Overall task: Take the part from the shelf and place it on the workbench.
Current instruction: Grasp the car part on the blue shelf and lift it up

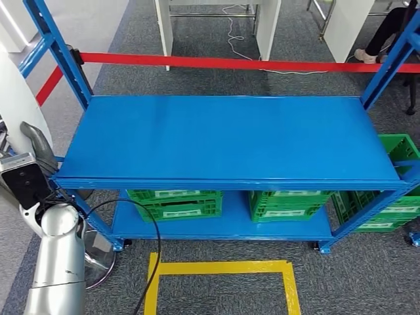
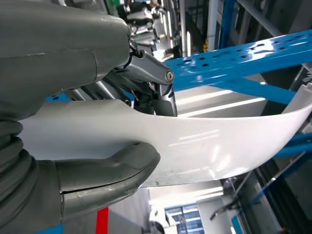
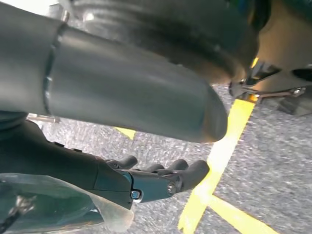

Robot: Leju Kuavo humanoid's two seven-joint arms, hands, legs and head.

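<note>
The part is a large white curved panel (image 1: pixel 14 98) at the far left of the head view, off the shelf's left end. My left hand (image 1: pixel 35 143) grips its edge there. In the left wrist view the panel (image 2: pixel 213 141) runs between the thumb (image 2: pixel 110 170) on one face and the dark fingers (image 2: pixel 158 78) on the other. My right hand (image 3: pixel 140 97) hangs low over the grey carpet, fingers (image 3: pixel 165 178) stretched out with nothing in them. The blue shelf's top board (image 1: pixel 223 138) is bare.
Green crates (image 1: pixel 173 203) (image 1: pixel 289 203) sit on the lower shelf board, with more (image 1: pixel 391 197) at the right end. A yellow tape rectangle (image 1: pixel 223 268) marks the carpet in front. A red bar (image 1: pixel 247 63) runs behind the shelf. A person's leg (image 1: pixel 386 36) shows far right.
</note>
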